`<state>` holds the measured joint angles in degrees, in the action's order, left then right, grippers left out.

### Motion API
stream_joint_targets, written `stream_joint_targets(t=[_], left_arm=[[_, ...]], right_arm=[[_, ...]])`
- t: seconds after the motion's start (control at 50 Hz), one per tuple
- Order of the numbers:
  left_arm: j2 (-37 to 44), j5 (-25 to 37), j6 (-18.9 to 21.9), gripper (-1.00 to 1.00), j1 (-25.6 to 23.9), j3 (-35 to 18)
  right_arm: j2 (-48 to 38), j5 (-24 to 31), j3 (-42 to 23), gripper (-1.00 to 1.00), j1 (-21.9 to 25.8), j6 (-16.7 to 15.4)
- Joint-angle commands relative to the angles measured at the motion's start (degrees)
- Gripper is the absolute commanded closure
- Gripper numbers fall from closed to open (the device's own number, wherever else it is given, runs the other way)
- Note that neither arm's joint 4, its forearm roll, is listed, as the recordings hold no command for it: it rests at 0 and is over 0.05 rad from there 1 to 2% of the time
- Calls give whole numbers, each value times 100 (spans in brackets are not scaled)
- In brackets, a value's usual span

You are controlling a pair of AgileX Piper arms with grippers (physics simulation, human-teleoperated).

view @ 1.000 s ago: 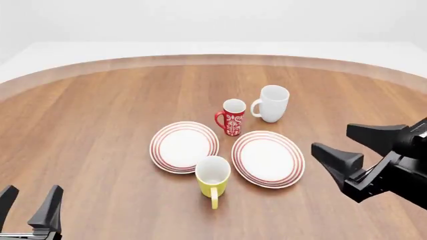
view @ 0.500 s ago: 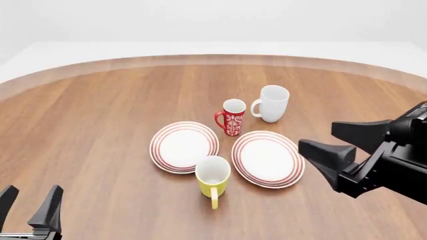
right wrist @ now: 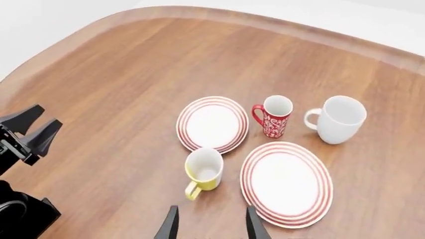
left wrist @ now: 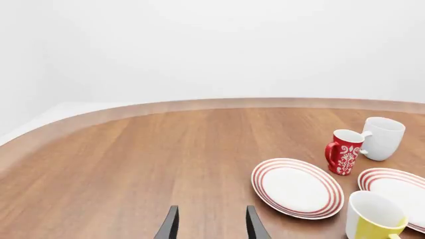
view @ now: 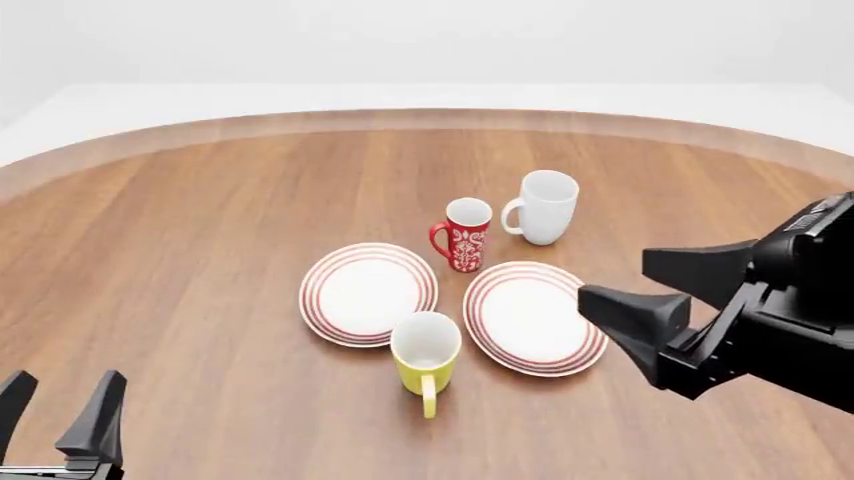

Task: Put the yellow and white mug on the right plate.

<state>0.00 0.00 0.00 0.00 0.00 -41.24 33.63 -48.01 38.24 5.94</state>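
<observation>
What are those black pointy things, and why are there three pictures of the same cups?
The black pointy things are robot grippers, like pinching hands. The right gripper is open, holds nothing, and hangs beside the right plate. The left gripper sits low near the camera, also open and holding nothing. One picture comes from a camera above the wooden table. The other two come from little cameras on each arm, looking along its fingers. On the table stand a yellow mug, a red mug, a white mug and a left plate.
</observation>
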Motion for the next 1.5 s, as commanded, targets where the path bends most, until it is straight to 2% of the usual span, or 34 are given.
stream_joint_targets(t=[0.02, 0.28, 0.32, 0.34, 0.42, 0.48, 0.56, 0.6, 0.76, 0.98, 1.5], left_arm=[[0, 0, 0, -100, 0, 0], [0, 0, 0, -100, 0, 0], [0, 0, 0, -100, 0, 0], [0, 0, 0, -100, 0, 0], [0, 0, 0, -100, 0, 0], [0, 0, 0, -100, 0, 0], [0, 0, 0, -100, 0, 0], [0, 0, 0, -100, 0, 0], [0, 0, 0, -100, 0, 0], [0, 0, 0, -100, 0, 0], [0, 0, 0, -100, 0, 0]], right_arm=[[-435, 122, -296, -100, 278, 142], [-958, 332, -793, -100, 558, 623], [-1100, 368, -808, -100, 654, 881], [-1168, 396, -854, -100, 691, 785], [-1343, 483, -999, -100, 869, 928], [-1424, 577, -1083, -100, 912, 912], [-1522, 563, -1004, -100, 1009, 1021], [-1624, 459, -893, -100, 1155, 1195], [-1989, 396, -965, -100, 1342, 1266], [-1984, 411, -804, -100, 1134, 1222], [-2426, 169, -737, -100, 1173, 1238]])
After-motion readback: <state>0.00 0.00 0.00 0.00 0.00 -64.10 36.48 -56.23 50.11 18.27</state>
